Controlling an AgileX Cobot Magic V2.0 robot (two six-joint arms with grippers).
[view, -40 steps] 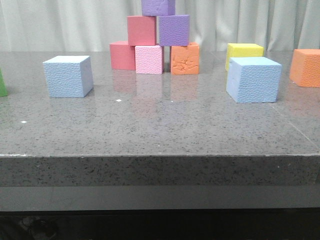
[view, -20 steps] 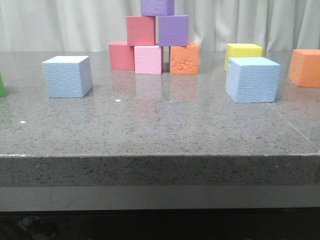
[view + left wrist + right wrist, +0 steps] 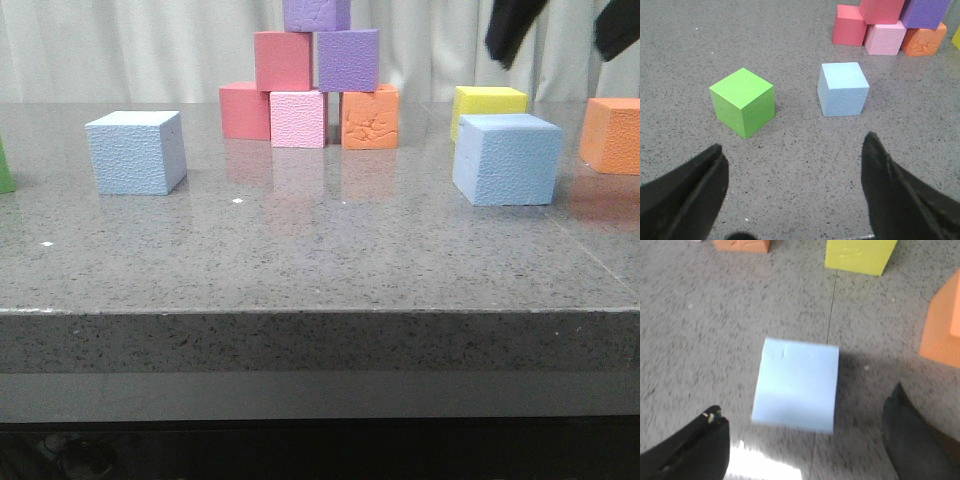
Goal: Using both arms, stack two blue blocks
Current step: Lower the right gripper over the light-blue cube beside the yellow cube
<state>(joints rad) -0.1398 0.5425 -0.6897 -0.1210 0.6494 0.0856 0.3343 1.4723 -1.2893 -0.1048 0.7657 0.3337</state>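
Two blue blocks on a grey speckled counter (image 3: pixel 320 260), well apart. Left block (image 3: pixel 136 152) alone toward the left side, with a green cube (image 3: pixel 743 101) near it, not touching. Right block (image 3: pixel 507 159) toward the right, just in front of a yellow cube (image 3: pixel 488 102), possibly touching it, though hard to tell from the front. Orange cube (image 3: pixel 611 135) further right, apart from the block.

Between the two, at the back, a pile of cubes: red (image 3: pixel 245 110), pink (image 3: pixel 298 119) and orange (image 3: pixel 370 117) below, red (image 3: pixel 283 61) and purple (image 3: pixel 348 60) above, another purple (image 3: pixel 316 14) on top.

Right gripper (image 3: pixel 560 28) hung above the right block, fingers (image 3: pixel 687 450) spread wide, nothing held; block between them in the wrist view, untouched, slightly blurred.

Left gripper (image 3: pixel 795 195) out of the front view; in its wrist view fingers (image 3: pixel 895 187) spread wide, empty, above bare counter short of the left block.
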